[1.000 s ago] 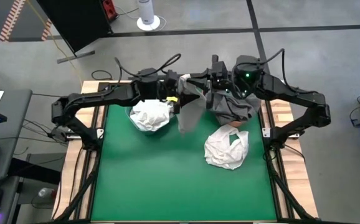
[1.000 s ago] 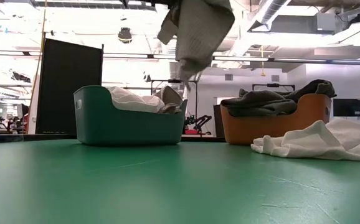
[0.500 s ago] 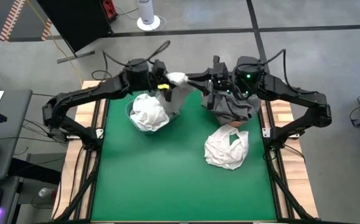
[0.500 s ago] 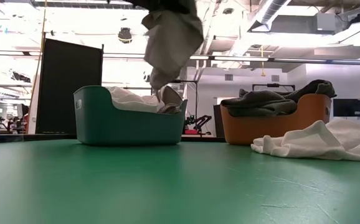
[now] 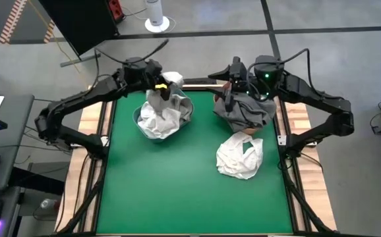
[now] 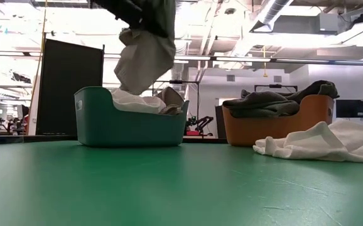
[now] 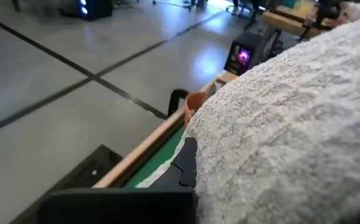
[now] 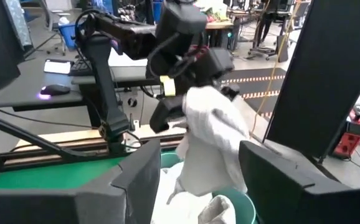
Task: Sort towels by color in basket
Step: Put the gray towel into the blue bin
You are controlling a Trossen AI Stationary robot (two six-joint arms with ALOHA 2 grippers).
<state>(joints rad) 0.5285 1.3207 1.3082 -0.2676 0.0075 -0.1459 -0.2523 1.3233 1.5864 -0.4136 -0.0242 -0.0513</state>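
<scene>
**Handoff done: light grey towel now on left claw**

Left claw (image 5: 166, 88) clamped on light grey towel (image 6: 145, 55), now hanging over teal basket (image 6: 100, 119). Right claw (image 5: 229, 95) has let go, fingers apart, beside teal basket over orange basket (image 6: 307, 116). Likely next: drop into teal.

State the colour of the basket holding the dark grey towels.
Orange: the basket under the dark grey towels shows best in the low view.
</scene>
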